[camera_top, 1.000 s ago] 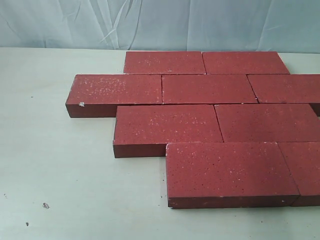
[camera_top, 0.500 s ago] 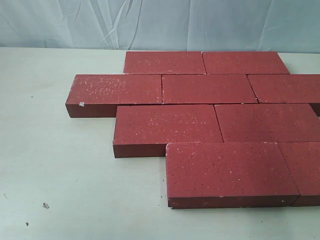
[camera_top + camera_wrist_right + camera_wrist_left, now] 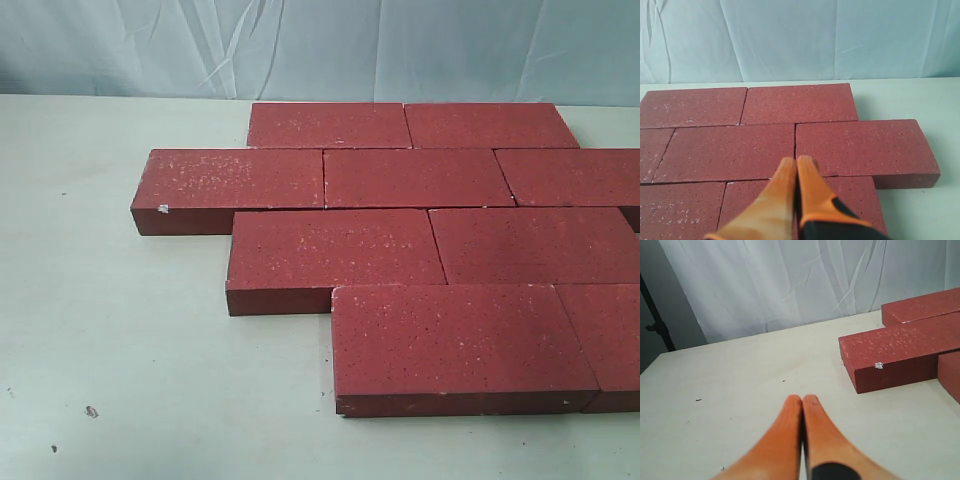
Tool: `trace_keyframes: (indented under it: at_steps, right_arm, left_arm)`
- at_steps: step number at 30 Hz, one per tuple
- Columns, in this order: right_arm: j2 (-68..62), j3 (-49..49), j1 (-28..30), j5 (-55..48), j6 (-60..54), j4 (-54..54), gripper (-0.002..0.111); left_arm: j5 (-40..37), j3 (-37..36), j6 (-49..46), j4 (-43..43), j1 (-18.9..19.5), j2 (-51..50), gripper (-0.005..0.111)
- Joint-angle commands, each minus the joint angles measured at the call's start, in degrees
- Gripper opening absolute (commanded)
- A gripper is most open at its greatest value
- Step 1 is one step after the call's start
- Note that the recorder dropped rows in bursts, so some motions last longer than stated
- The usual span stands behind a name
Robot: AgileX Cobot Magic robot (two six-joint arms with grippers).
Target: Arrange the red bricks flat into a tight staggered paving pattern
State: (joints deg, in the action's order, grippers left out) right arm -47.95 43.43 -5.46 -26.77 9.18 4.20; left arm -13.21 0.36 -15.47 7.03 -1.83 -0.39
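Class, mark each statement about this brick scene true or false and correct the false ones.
1. The red bricks all lie flat on the table. True.
2. The left end effector grips a brick. False: it is shut on nothing, above bare table.
3. Joints between bricks are offset from row to row. True.
4. The right end effector is wide open. False: it is shut.
5. One brick is stacked on another. False: they form one layer.

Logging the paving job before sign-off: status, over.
Left gripper shut, empty. Right gripper shut, empty. Dark red speckled paver bricks flat in four staggered rows, joints close. Nothing seen in the way.
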Motion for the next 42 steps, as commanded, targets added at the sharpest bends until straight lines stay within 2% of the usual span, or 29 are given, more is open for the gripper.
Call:
trace_keyframes:
  at_steps: [1, 9, 12, 15, 34, 42]
  right_arm:
    - [0.32, -0.26, 0.32, 0.61, 0.14, 0.05, -0.001]
    - [0.32, -0.26, 0.32, 0.61, 0.14, 0.05, -0.001]
    - [0.32, -0.26, 0.32, 0.61, 0.14, 0.05, -0.001]
    - [0.32, -0.26, 0.32, 0.61, 0.14, 0.05, -0.001]
    - [0.32, -0.26, 0.32, 0.48, 0.14, 0.05, -0.001]
    - [0.32, -0.26, 0.32, 0.48, 0.14, 0.05, -0.001]
  left_arm:
    - [0.81, -0.36, 0.31, -0.26, 0.1, 0.39, 0.0]
    - [0.81, -0.36, 1.1, -1.36, 0.1, 0.39, 0.0]
    - [0.81, -0.36, 9.06, -6.02, 0.1, 0.39, 0.0]
    - [-0.27, -0.36, 11.73, -6.44, 0.1, 0.39, 0.0]
    - [-0.64, -0.36, 12.09, -3.99, 0.1, 0.39, 0.0]
    - [-0.64, -0.36, 15.0, -4.02, 0.1, 0.39, 0.0]
